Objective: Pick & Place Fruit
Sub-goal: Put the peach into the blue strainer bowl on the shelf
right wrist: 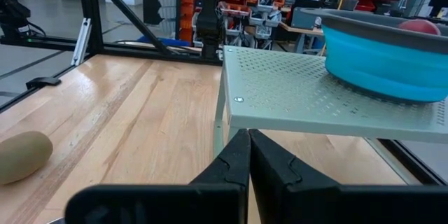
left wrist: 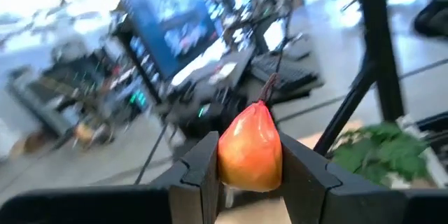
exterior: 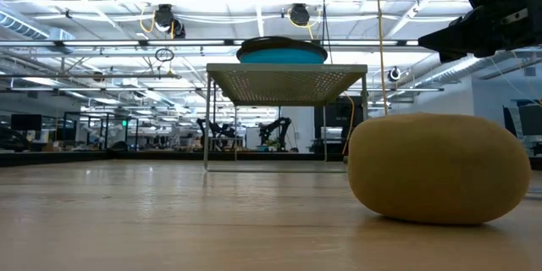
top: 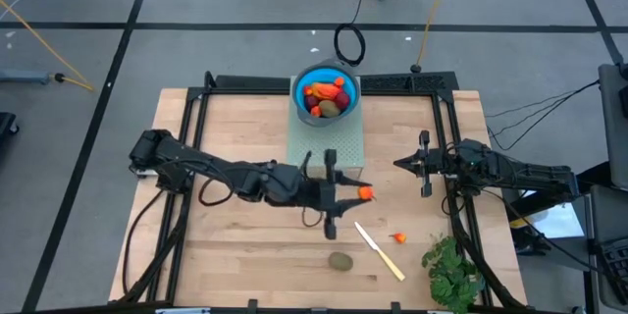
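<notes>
Left gripper (top: 355,194) clamped on small orange-red pear-shaped toy fruit (left wrist: 252,148), above table; right gripper (right wrist: 248,155) closed, empty

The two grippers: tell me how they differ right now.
The left gripper is shut on an orange-red fruit; the right gripper is shut on nothing. The left gripper sits over mid-table, in front of the green rack; the right gripper waits off to the rack's right side. Both have dark fingers.

The bowl (top: 326,94) sits on the rack (top: 326,142) — knife (top: 380,251) between kiwi (top: 340,261) and leafy bunch (top: 453,272).
</notes>
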Available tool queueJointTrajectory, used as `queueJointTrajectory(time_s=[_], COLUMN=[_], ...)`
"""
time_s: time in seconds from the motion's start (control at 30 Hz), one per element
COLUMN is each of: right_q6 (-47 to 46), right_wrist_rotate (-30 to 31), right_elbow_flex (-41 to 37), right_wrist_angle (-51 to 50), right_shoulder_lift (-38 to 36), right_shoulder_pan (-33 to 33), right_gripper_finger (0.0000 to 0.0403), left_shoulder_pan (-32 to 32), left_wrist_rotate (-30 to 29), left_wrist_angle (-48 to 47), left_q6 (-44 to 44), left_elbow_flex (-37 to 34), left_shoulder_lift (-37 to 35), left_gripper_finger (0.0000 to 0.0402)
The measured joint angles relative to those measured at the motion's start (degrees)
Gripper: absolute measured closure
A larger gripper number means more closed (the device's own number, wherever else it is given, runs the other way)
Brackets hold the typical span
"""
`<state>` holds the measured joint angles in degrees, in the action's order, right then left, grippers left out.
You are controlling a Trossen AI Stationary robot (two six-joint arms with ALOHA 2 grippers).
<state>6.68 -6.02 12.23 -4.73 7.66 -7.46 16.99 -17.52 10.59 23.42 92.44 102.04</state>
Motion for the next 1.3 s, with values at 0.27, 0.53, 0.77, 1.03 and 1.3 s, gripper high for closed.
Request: queueJointTrajectory(time_s=[0.27, 0.53, 0.77, 1.03, 1.3], right_q6=[0.0, 0.0, 0.0, 0.0, 0.0], right_wrist_rotate=[0.0, 0.0, 0.0, 0.0, 0.0], right_elbow_flex=[0.0, 0.0, 0.0, 0.0, 0.0], right_wrist_angle=[0.0, 0.0, 0.0, 0.0, 0.0], right_shoulder_lift=[0.0, 0.0, 0.0, 0.0, 0.0], right_shoulder_pan=[0.0, 0.0, 0.0, 0.0, 0.0], right_gripper_finger=[0.0403, 0.0403, 0.0403, 0.0403, 0.0403], left_shoulder_pan=[0.0, 0.0, 0.0, 0.0, -0.2], left_wrist_rotate=[14.1, 24.7, 33.5, 35.5, 14.9], left_wrist_angle=[8.6, 14.9, 19.7, 20.5, 12.3], left_q6=[5.4, 9.7, 12.6, 12.2, -1.2], left_elbow_flex=[0.0, 0.0, 0.0, 0.0, 0.0], left_shoulder_lift=[0.0, 0.0, 0.0, 0.0, -0.1], left_gripper_finger=[0.0282, 0.0282, 0.0282, 0.0282, 0.0282])
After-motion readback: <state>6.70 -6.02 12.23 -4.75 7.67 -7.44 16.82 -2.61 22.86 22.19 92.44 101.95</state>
